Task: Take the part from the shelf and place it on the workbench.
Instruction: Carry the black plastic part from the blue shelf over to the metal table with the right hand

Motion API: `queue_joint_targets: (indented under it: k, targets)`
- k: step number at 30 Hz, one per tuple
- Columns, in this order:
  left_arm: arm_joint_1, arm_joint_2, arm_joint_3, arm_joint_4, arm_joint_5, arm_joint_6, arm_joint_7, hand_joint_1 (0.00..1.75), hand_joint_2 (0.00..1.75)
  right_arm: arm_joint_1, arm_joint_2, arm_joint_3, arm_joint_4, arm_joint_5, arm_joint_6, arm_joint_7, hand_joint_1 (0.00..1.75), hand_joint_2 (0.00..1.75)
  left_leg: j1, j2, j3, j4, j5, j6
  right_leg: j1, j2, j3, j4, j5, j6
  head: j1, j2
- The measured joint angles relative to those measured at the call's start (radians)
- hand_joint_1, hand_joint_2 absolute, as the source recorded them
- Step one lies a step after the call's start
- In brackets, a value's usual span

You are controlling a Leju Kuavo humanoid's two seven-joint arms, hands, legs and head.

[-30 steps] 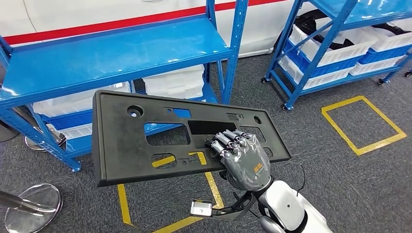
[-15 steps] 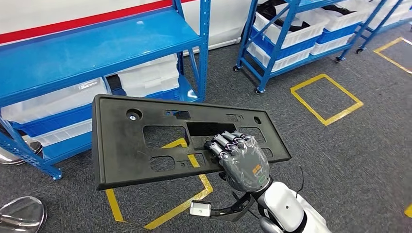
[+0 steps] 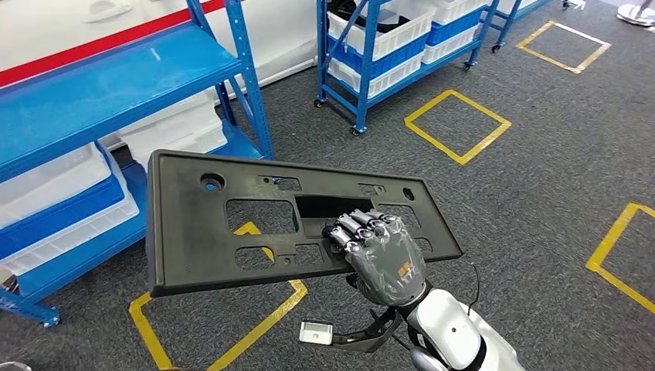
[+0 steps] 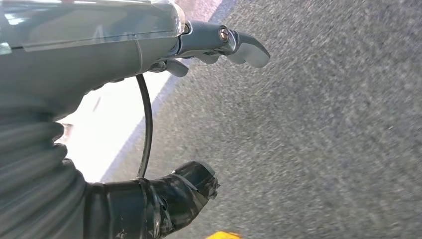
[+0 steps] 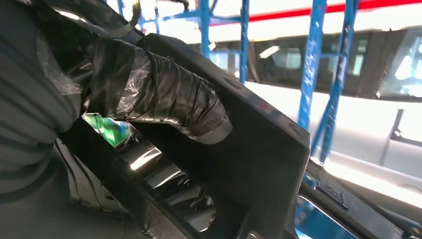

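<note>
The part [image 3: 201, 232] is a flat black plastic panel with several cut-outs, held level in front of me above the floor. My right hand [image 3: 384, 259] grips its near edge, fingers curled over the top through a central opening. In the right wrist view the taped thumb [image 5: 164, 99] presses against the part [image 5: 268, 164] from the other side. My left hand [image 4: 99, 59] hangs over grey carpet, its fingers [image 4: 234, 45] and thumb [image 4: 174, 194] apart with nothing between them.
A blue shelf rack [image 3: 100, 85] with white bins [image 3: 46, 185] stands to the left. A second blue rack [image 3: 371, 54] with bins stands farther back. Yellow taped squares [image 3: 457, 116] mark the grey carpet, one [image 3: 224, 340] lying under the part.
The whole picture has slid left, so the camera has turned to the right. The part and my right hand keep the same place in the view, the grip unchanged.
</note>
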Motion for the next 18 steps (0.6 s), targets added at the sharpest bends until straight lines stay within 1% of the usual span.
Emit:
queue_joint_targets:
  k: [1, 2, 3, 4, 5, 6, 7, 8, 9, 10, 11, 12, 13, 14, 15, 16, 17, 18]
  targets:
    - [0.001, 0.0, 0.0, 0.0, -0.003, 0.0, 0.0, 0.0, 1.75, 0.002, 0.0, 0.001, 0.0, 0.0, 0.002, 0.0, 1.75, 1.75, -0.005, -0.004, -0.002, 0.017, 0.005, 0.005, 0.005, 0.015, -0.005, 0.004, 0.002, -0.002, 0.0, 0.0]
    - [0.001, 0.001, 0.0, 0.0, -0.006, 0.0, -0.001, 0.0, 1.75, 0.005, 0.0, 0.002, 0.0, 0.0, 0.002, 0.0, 1.75, 1.75, -0.01, -0.007, 0.015, -0.005, 0.028, 0.012, 0.01, 0.03, -0.007, 0.008, 0.003, -0.004, 0.0, 0.0]
    - [0.001, 0.001, 0.0, 0.0, -0.01, 0.001, -0.002, 0.0, 1.75, 0.006, 0.0, 0.002, 0.0, 0.0, 0.002, 0.0, 1.75, 1.75, -0.015, -0.016, 0.047, -0.061, 0.062, 0.022, 0.014, 0.044, -0.007, 0.012, 0.003, -0.004, 0.0, 0.0]
    - [0.001, 0.002, 0.0, 0.0, -0.013, 0.001, -0.003, 0.0, 1.75, 0.007, 0.0, 0.002, 0.0, 0.0, 0.002, 0.0, 1.75, 1.75, -0.019, -0.034, 0.085, -0.126, 0.089, 0.033, 0.016, 0.055, -0.008, 0.016, 0.001, -0.004, 0.0, 0.0]
    - [0.002, 0.002, 0.001, 0.0, -0.016, 0.001, -0.005, 0.0, 1.75, 0.006, 0.001, 0.003, 0.0, 0.0, 0.002, 0.001, 1.75, 1.75, -0.022, -0.052, 0.115, -0.183, 0.108, 0.041, 0.018, 0.067, -0.01, 0.02, 0.0, -0.003, 0.001, 0.0]
    - [0.003, 0.003, 0.001, 0.0, -0.019, 0.002, -0.007, 0.0, 1.75, 0.006, 0.001, 0.003, 0.0, 0.001, 0.003, 0.001, 1.75, 1.75, -0.023, -0.065, 0.135, -0.22, 0.115, 0.047, 0.017, 0.076, -0.014, 0.024, -0.001, -0.002, 0.001, 0.0]
    - [0.002, 0.004, 0.002, 0.0, -0.021, 0.002, -0.009, 0.0, 1.75, 0.007, 0.001, 0.003, 0.0, 0.001, 0.003, 0.001, 1.75, 1.75, -0.023, -0.069, 0.145, -0.239, 0.111, 0.05, 0.015, 0.086, -0.018, 0.026, -0.001, 0.001, 0.001, 0.0]
    - [-0.001, 0.004, 0.002, 0.0, -0.023, 0.002, -0.01, 0.0, 1.75, 0.007, 0.001, 0.004, 0.0, 0.001, 0.004, 0.001, 1.75, 1.75, -0.023, -0.061, 0.148, -0.25, 0.109, 0.049, 0.014, 0.096, -0.021, 0.026, 0.0, 0.005, 0.0, 0.0]
    - [-0.004, 0.002, 0.002, 0.0, -0.026, 0.002, -0.011, 0.0, 1.75, 0.008, 0.001, 0.004, 0.0, 0.001, 0.004, 0.002, 1.75, 1.75, -0.021, -0.051, 0.153, -0.261, 0.108, 0.051, 0.013, 0.098, -0.023, 0.027, -0.001, 0.01, 0.0, 0.0]
    - [-0.007, 0.001, 0.002, 0.0, -0.029, 0.002, -0.012, 0.0, 1.75, 0.007, 0.001, 0.004, 0.0, 0.001, 0.005, 0.002, 1.75, 1.75, -0.018, -0.04, 0.159, -0.274, 0.107, 0.052, 0.014, 0.088, -0.028, 0.033, -0.006, 0.016, 0.002, 0.0]
    - [-0.008, 0.0, 0.003, 0.0, -0.03, 0.002, -0.013, 0.0, 1.75, 0.006, 0.0, 0.004, 0.0, 0.0, 0.005, 0.003, 1.75, 1.75, -0.015, -0.029, 0.164, -0.283, 0.109, 0.053, 0.014, 0.07, -0.04, 0.055, -0.019, 0.023, 0.003, 0.0]
    - [-0.008, -0.001, 0.004, 0.0, -0.031, 0.002, -0.014, 0.0, 1.75, 0.006, 0.0, 0.004, 0.0, 0.0, 0.005, 0.003, 1.75, 1.75, -0.013, -0.017, 0.167, -0.29, 0.11, 0.055, 0.011, 0.047, -0.064, 0.099, -0.042, 0.031, 0.004, 0.0]
    - [-0.008, -0.001, 0.006, 0.0, -0.033, 0.002, -0.014, 0.0, 1.75, 0.005, 0.0, 0.004, 0.0, 0.0, 0.006, 0.003, 1.75, 1.75, -0.013, -0.007, 0.169, -0.292, 0.109, 0.056, 0.005, 0.027, -0.098, 0.159, -0.069, 0.039, 0.005, 0.0]
    - [-0.008, -0.001, 0.008, 0.0, -0.034, 0.002, -0.014, 0.0, 1.75, 0.006, 0.0, 0.004, 0.0, 0.0, 0.007, 0.003, 1.75, 1.75, -0.012, 0.005, 0.17, -0.292, 0.108, 0.056, -0.003, 0.018, -0.138, 0.227, -0.093, 0.047, 0.005, 0.0]
    - [-0.008, -0.001, 0.009, 0.0, -0.035, 0.002, -0.014, 0.0, 1.75, 0.008, 0.0, 0.004, 0.0, 0.0, 0.008, 0.003, 1.75, 1.75, -0.011, 0.015, 0.17, -0.291, 0.106, 0.055, -0.013, 0.015, -0.172, 0.279, -0.103, 0.054, 0.005, 0.0]
    - [-0.008, -0.001, 0.011, 0.0, -0.036, 0.002, -0.015, 0.0, 1.75, 0.01, 0.0, 0.004, 0.001, 0.0, 0.01, 0.003, 1.75, 1.75, -0.009, 0.025, 0.171, -0.29, 0.103, 0.052, -0.021, 0.012, -0.19, 0.298, -0.093, 0.061, 0.005, 0.0]
    - [-0.009, -0.001, 0.012, 0.0, -0.036, 0.002, -0.016, 0.0, 1.75, 0.011, -0.001, 0.004, 0.001, 0.0, 0.012, 0.004, 1.75, 1.75, -0.007, 0.036, 0.173, -0.288, 0.099, 0.048, -0.029, 0.007, -0.188, 0.277, -0.064, 0.069, 0.005, 0.0]
    - [-0.009, -0.001, 0.014, 0.0, -0.037, 0.002, -0.016, 0.0, 1.75, 0.012, -0.001, 0.004, 0.002, 0.0, 0.014, 0.005, 1.75, 1.75, -0.003, 0.045, 0.176, -0.285, 0.094, 0.042, -0.036, -0.003, -0.166, 0.219, -0.021, 0.076, 0.005, 0.0]
